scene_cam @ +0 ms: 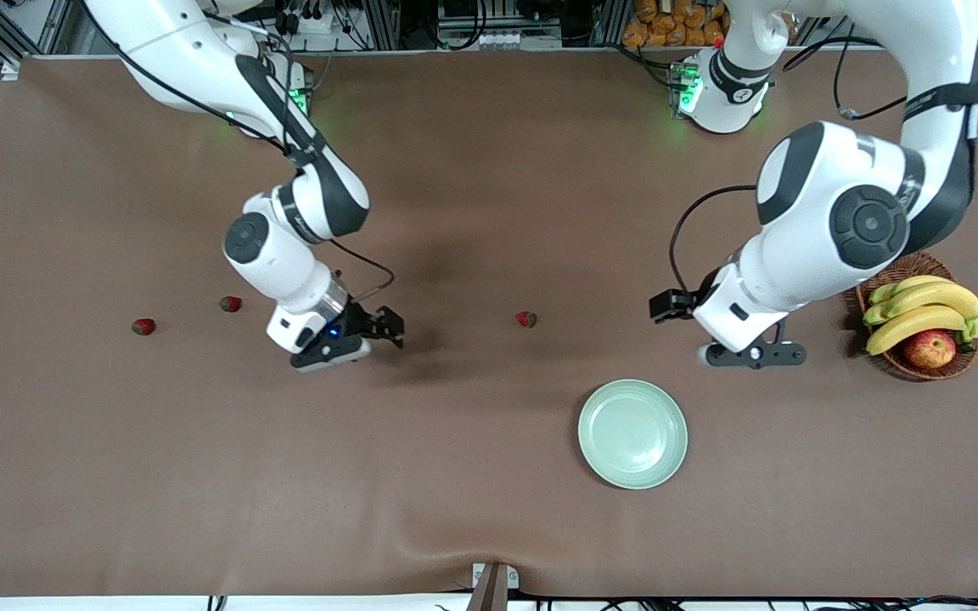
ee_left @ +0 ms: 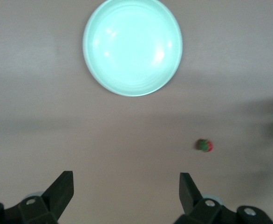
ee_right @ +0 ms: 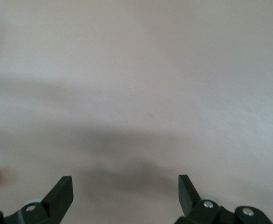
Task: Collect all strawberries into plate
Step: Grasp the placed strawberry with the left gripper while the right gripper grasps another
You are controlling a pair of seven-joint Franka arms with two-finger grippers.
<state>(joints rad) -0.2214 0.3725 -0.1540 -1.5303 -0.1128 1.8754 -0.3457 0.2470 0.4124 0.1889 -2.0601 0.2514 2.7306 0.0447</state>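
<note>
Three strawberries [scene_cam: 526, 319] are lying outside the plate [scene_cam: 632, 434]; I'm hovering my right gripper [scene_cam: 351, 338] and left gripper [scene_cam: 752, 353] wide open, empty, needing a descent.

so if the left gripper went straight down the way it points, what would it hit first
Probably just the bare brown table. Between the left gripper's open jaws nothing shows; the plate and nearest strawberry lie off that line.

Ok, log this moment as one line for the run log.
plate: no berries | strawberries: three on table | left gripper: open, high above table | right gripper: open, holding nothing
</note>
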